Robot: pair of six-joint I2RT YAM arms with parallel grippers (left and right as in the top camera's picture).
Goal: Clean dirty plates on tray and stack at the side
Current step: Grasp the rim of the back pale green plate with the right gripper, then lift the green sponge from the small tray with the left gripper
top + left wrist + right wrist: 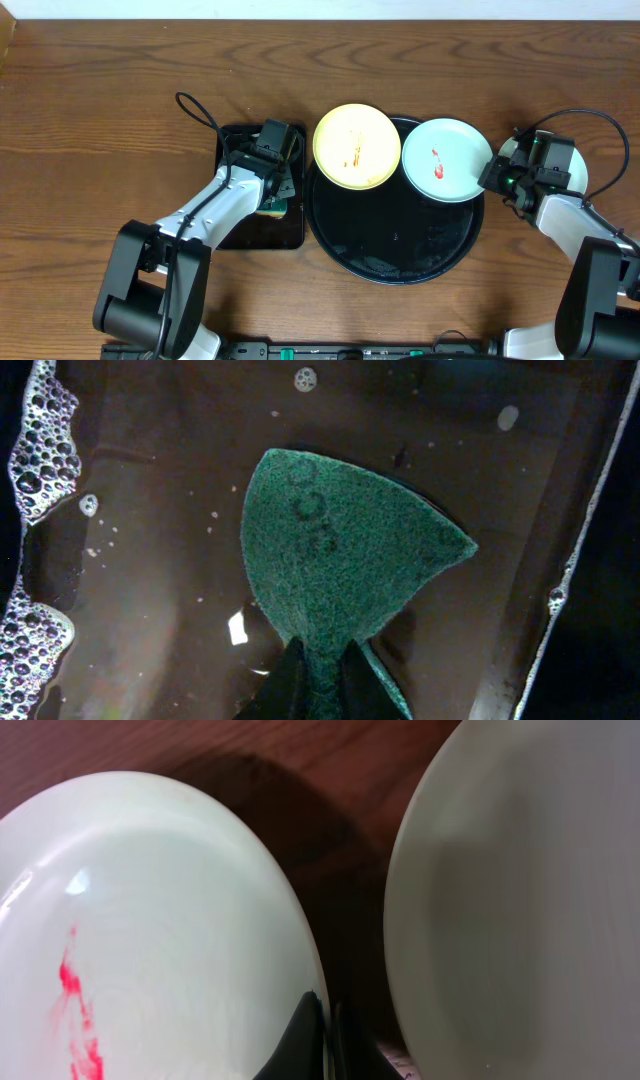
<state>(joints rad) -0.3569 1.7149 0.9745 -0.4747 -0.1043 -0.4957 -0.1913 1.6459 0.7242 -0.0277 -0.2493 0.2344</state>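
Note:
The large round black tray (395, 250) sits mid-table. A pale yellow plate (357, 147) with orange smears rests on its upper left rim. My right gripper (492, 176) is shut on the right rim of a mint-blue plate (446, 160) with a red smear, over the tray's upper right edge. In the right wrist view the fingers (326, 1032) pinch that plate's rim (150, 940). A second pale plate (520, 900) lies on the table just to the right and shows under the right arm (581, 176). My left gripper (322, 685) is shut on a green sponge (330, 540).
A smaller rectangular black tray (250, 230) left of the round tray holds soapy water with foam (40, 440) along its edges. The left gripper and the sponge (277, 192) are inside it. Brown wooden table all around.

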